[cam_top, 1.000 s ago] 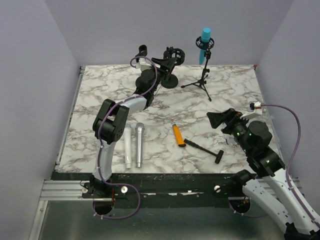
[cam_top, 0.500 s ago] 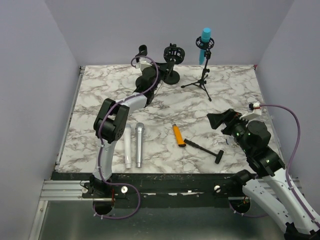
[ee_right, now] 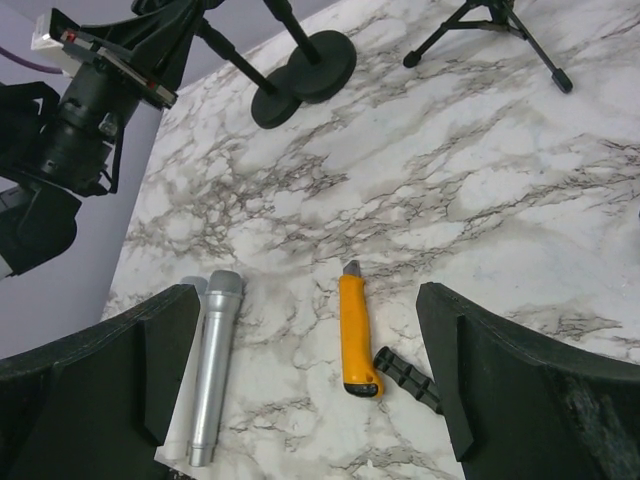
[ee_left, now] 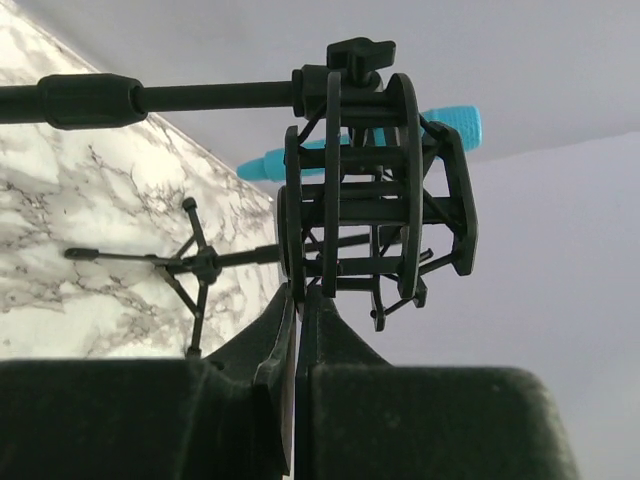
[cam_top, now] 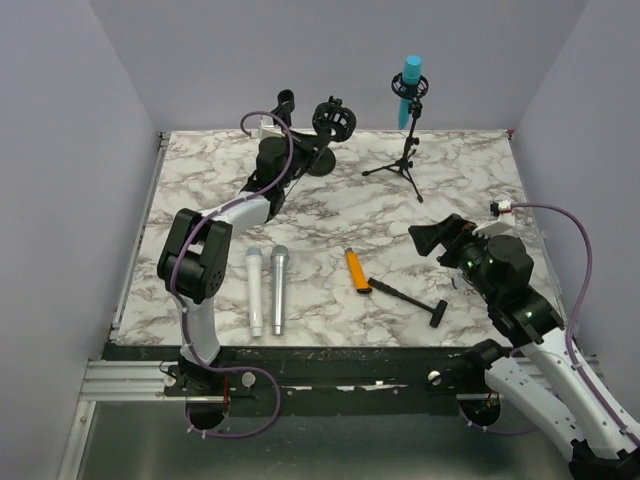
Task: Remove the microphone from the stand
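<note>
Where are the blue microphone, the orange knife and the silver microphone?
blue microphone (cam_top: 411, 71), top external view, on its head.
orange knife (ee_right: 355, 335), right wrist view, on its handle.
silver microphone (ee_right: 214, 375), right wrist view, on its body.

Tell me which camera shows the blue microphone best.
The top external view: the blue microphone stands whole and unblocked in its clip atop the tripod stand. The left wrist view catches only its ends behind the black shock mount. The right wrist view shows just the tripod's legs, not the microphone.
</note>
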You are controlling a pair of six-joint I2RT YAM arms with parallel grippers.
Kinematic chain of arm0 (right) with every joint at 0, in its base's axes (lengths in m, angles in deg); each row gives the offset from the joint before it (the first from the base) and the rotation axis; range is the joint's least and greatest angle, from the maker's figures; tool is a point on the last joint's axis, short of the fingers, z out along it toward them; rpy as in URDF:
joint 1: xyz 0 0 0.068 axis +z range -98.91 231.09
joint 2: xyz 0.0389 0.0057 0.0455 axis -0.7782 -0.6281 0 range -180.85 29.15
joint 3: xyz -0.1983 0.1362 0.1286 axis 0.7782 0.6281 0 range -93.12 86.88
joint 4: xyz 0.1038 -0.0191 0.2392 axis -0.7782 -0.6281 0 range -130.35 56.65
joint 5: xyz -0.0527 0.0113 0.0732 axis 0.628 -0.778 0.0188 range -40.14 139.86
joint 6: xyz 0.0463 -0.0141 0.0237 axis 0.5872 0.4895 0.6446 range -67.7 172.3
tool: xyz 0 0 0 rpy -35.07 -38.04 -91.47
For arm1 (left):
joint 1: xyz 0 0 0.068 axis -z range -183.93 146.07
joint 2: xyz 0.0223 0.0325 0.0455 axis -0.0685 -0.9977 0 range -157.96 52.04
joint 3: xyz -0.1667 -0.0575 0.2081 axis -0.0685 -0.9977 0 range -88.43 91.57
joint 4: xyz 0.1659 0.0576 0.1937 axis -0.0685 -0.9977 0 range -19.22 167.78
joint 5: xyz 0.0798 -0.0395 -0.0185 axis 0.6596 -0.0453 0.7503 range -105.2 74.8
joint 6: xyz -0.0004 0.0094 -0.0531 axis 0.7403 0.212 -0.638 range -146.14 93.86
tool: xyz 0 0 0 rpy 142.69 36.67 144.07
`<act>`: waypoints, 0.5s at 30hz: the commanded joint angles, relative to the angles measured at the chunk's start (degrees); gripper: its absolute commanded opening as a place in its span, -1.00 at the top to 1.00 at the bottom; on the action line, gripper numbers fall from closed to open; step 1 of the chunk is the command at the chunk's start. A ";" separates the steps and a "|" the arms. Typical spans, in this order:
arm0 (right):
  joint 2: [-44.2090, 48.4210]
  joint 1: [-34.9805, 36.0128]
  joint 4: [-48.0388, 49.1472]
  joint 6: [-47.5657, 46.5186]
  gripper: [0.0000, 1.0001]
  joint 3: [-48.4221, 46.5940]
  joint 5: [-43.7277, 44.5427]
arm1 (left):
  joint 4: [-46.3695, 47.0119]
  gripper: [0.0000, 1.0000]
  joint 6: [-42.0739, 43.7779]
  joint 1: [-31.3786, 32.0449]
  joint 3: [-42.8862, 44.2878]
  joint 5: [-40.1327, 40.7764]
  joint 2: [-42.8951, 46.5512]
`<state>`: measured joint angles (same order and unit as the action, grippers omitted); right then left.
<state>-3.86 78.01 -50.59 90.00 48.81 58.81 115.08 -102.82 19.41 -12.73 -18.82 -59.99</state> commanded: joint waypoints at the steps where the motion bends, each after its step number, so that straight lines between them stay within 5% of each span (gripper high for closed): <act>1: -3.19 -0.04 3.70 -2.00 -1.00 -0.08 -4.33 | 4.74 1.00 -7.34 -2.41 -5.17 -14.70 4.20; 7: -11.12 -0.02 3.89 -7.22 -1.00 -5.13 -3.94 | 13.96 1.00 -16.78 -2.41 -14.58 -29.65 6.15; 15: -22.56 -0.02 7.99 -7.95 -1.00 -9.90 -7.73 | -1.81 1.00 -4.08 -3.01 -24.19 -34.95 18.68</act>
<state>-22.16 78.01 -46.11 83.51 42.32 54.41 120.13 -112.48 16.26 -34.31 -45.68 -48.08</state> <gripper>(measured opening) 0.998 0.025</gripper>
